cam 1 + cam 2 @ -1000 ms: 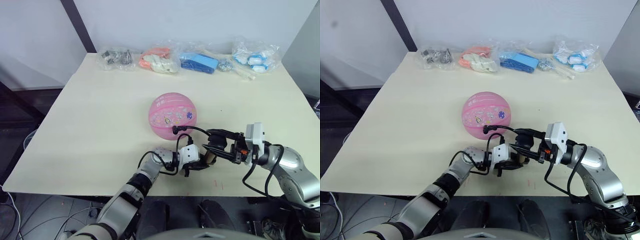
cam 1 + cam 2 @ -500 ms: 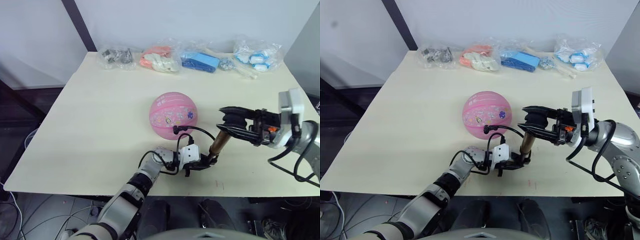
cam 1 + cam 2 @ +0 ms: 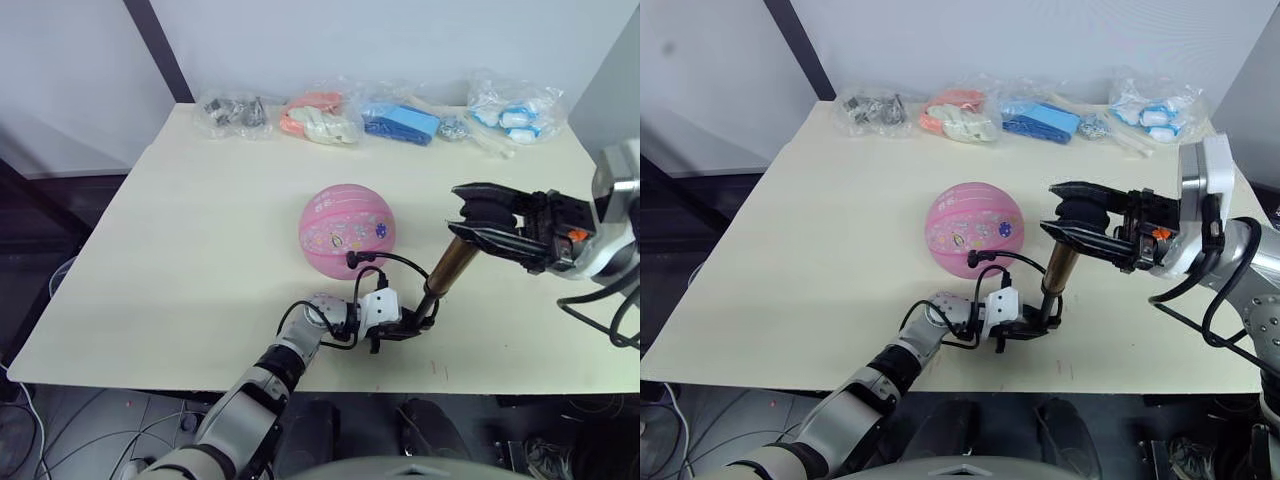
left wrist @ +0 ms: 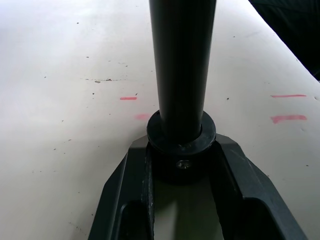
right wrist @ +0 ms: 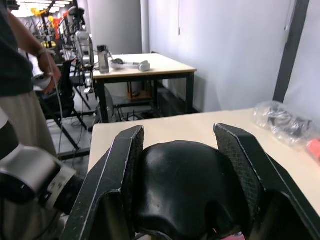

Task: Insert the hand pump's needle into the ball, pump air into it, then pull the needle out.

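Observation:
The pink ball [image 3: 347, 230] rests mid-table. The hand pump [image 3: 446, 274] stands tilted, gold barrel up. Its black base collar [image 4: 181, 145] is held low near the table's front edge by my left gripper [image 3: 405, 322], which is shut on it. The pump's black handle [image 5: 185, 190] sits between the fingers of my right gripper [image 3: 482, 225], which is shut on it, up and to the right of the ball. A thin black hose [image 3: 395, 262] loops from the base to a small black fitting [image 3: 352, 262] against the ball's near side. The needle's pin is hidden.
Several clear bags [image 3: 320, 118] of small items line the table's far edge. Red marks [image 4: 128, 98] dot the tabletop near the pump base. A person [image 5: 20, 75] stands by another table in the right wrist view.
My right gripper has risen with the handle, swinging the pump from lying low to a tilted stand. The left gripper and the ball have stayed put.

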You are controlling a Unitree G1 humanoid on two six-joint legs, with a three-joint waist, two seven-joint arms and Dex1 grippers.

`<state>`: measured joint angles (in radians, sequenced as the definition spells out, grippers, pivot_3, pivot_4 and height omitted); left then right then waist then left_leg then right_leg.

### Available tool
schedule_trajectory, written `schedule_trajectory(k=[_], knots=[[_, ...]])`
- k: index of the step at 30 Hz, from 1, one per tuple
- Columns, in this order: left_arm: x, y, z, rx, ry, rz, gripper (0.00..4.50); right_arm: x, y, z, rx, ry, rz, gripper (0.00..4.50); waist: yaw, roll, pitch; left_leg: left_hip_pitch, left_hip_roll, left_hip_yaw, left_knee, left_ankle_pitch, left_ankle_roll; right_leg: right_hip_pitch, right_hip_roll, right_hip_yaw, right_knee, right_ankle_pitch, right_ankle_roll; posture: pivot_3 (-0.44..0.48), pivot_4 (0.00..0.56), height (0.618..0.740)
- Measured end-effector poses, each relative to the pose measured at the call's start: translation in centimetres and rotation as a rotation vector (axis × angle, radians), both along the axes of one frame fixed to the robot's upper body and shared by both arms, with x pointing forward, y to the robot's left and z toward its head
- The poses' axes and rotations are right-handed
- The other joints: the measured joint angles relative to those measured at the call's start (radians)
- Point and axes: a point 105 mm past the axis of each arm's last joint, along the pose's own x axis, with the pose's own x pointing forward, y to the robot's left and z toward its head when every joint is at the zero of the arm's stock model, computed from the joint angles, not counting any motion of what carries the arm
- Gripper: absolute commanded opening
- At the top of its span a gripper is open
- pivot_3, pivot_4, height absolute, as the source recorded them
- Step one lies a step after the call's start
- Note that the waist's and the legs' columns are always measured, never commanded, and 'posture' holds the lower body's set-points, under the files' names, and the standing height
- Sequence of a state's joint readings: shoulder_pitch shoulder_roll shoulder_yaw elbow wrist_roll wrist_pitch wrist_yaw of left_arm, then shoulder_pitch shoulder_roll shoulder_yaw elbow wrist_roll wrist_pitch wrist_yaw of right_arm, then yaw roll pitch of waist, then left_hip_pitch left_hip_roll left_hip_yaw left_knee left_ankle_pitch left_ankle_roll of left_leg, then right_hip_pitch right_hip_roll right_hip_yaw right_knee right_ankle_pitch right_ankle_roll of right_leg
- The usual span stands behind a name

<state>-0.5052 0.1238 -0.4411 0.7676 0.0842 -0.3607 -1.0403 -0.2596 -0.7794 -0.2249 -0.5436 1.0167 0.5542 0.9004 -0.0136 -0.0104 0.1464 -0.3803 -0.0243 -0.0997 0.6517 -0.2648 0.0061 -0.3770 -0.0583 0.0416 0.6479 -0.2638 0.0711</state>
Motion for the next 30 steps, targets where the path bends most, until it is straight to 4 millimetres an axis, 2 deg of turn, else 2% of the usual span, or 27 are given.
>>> schedule_trajectory(k=[5,13,16,23,30], knots=[[0.0,0.1,-0.1,0.002,0.0,0.005,1.01,0.2,0.4,-1.8,-0.021,0.014,-0.01,1.85,-0.001,-0.001,-0.001,0.001,0.001,0.0,0.0,0.0,0.0,0.0,0.001,0.0,0.0,0.0,0.0,0.0,0.15,0.736],[0.0,0.1,-0.1,0.003,0.0,0.008,1.01,0.8,1.4,-6.3,-0.057,0.041,-0.041,1.85,-0.002,-0.001,-0.002,0.002,0.001,0.0,0.0,0.0,0.0,0.001,0.001,0.0,0.0,0.0,0.0,0.0,0.15,0.736],[0.0,0.2,-0.1,0.003,0.0,0.008,1.01,1.0,1.6,-7.4,-0.058,0.051,-0.054,1.85,-0.001,-0.002,-0.002,0.002,0.001,0.0,0.0,0.0,0.0,0.001,0.002,0.0,0.0,0.0,0.0,0.0,0.15,0.736],[0.0,0.1,-0.1,0.003,0.0,0.009,1.01,1.1,1.6,-10.5,-0.12,0.095,-0.086,1.85,-0.001,-0.001,-0.002,0.002,0.001,0.0,0.0,0.0,0.0,0.001,0.002,0.0,0.0,0.0,0.0,0.0,0.15,0.736],[0.0,0.2,-0.1,0.003,0.0,0.011,1.01,1.1,1.5,-10.3,-0.107,0.082,-0.107,1.85,-0.001,-0.001,-0.003,0.002,0.001,0.0,0.0,0.0,0.0,0.001,0.002,0.0,0.0,0.0,0.0,0.0,0.15,0.736]])
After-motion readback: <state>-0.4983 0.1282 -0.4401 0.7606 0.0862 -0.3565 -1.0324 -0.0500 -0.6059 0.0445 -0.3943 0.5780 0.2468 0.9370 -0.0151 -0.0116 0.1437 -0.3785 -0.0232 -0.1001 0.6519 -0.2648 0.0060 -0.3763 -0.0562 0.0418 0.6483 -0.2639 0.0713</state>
